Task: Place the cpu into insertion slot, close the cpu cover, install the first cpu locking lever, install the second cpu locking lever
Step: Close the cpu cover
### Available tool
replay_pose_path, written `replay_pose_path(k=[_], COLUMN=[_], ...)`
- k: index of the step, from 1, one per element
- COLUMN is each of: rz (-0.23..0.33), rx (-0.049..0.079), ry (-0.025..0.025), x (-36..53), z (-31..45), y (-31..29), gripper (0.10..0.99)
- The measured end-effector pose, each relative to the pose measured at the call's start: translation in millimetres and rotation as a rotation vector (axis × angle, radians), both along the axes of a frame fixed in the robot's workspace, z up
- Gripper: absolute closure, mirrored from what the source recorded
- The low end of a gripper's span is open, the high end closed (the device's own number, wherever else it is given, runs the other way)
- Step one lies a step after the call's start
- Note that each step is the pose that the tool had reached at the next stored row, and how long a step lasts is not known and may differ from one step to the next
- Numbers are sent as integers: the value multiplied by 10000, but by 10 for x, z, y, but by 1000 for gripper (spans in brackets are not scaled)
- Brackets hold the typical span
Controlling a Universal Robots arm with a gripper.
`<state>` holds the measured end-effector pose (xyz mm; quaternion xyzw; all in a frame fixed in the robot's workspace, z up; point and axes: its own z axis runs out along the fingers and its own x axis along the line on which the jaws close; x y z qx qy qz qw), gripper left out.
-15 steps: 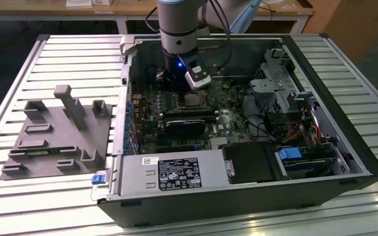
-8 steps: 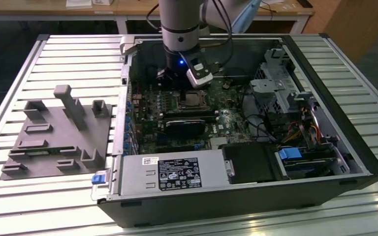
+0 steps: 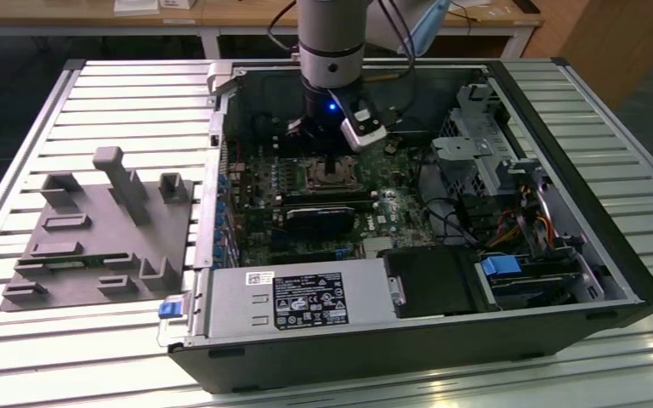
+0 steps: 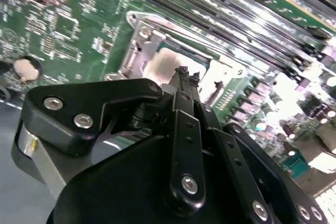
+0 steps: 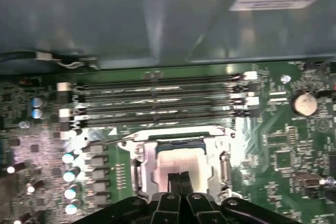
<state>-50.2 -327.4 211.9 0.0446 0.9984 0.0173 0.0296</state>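
The end effector [image 5: 181, 178] is pinched closed on nothing, just above the chip [image 5: 184, 159]. The chip lies flat in the socket [image 5: 147, 156] — probably light and easily hurt, so grip its edges.

The black metal pincer [image 4: 185, 73] is showing slim fingers [image 4: 181, 103] and broad angular link plates [image 4: 89, 103], each carrying round silver screws [image 4: 84, 121]. Above the pincer, a silver-grey cylindrical arm tube [image 3: 329, 34] is ending in a dark collar, where a small blue light [image 3: 333, 106] is glowing. Black cables [image 3: 269, 32] are running beside that tube, and a white-and-black boxy camera module [image 3: 364, 130] is sitting just above the pincer.
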Motion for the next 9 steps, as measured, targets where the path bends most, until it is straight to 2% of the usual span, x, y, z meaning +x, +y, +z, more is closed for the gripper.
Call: replay_pose_path(k=[4, 9], rz=[-1, -1], rx=[-2, -1], ry=[7, 6], x=[16, 16], z=[13, 114], y=[0, 0], gripper=[984, 984])
